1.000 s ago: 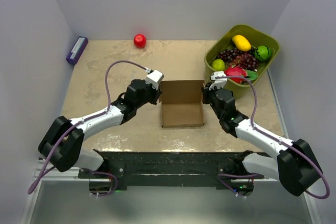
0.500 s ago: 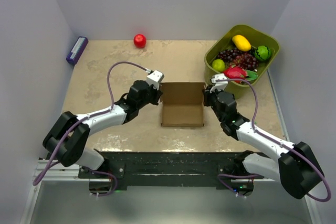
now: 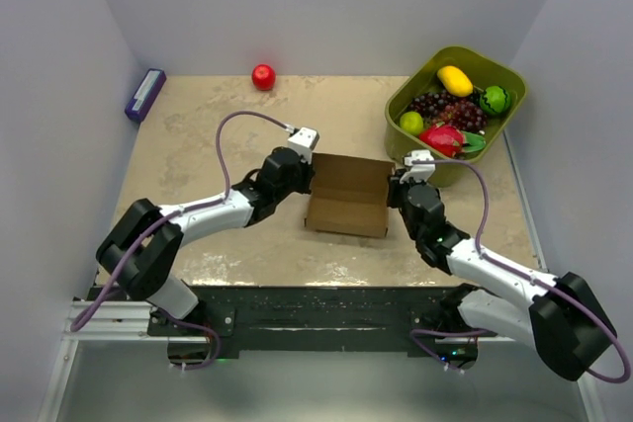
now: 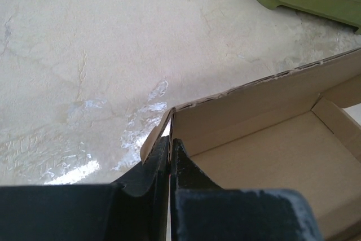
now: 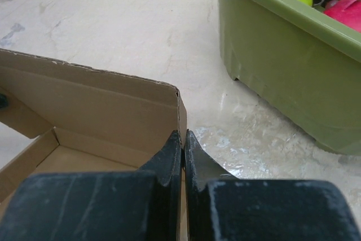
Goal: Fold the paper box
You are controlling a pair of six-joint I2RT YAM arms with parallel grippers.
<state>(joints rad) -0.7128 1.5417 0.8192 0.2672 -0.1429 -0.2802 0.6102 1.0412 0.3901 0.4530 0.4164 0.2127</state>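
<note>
One paper box (image 3: 346, 207) sits on the pale marbled surface (image 3: 198, 126), its open top up and its brown side walls raised around a flat floor. It lies skewed rather than square to the near edge.

Two grippers meet it, one at each end. The left gripper (image 4: 170, 145) is at the box's left end, closed to a thin slit, with the top corner of that wall pinched between its dark fingers. The right gripper (image 5: 183, 139) is at the box's right end, closed just as tightly on the upper edge of that wall.

One green bin (image 5: 282, 66) stands just beyond the box's right end, apart from it. It holds five kinds of fruit:
- one yellow fruit (image 3: 455, 80)
- one round green fruit (image 3: 495, 99)
- one bunch of dark grapes (image 3: 445, 106)
- one pale green apple (image 3: 411, 123)
- one pink-red fruit (image 3: 444, 139)

One red ball (image 3: 263, 77) lies well behind the box, towards its left. One purple block (image 3: 144, 95) lies far to the box's left, against the side wall.
</note>
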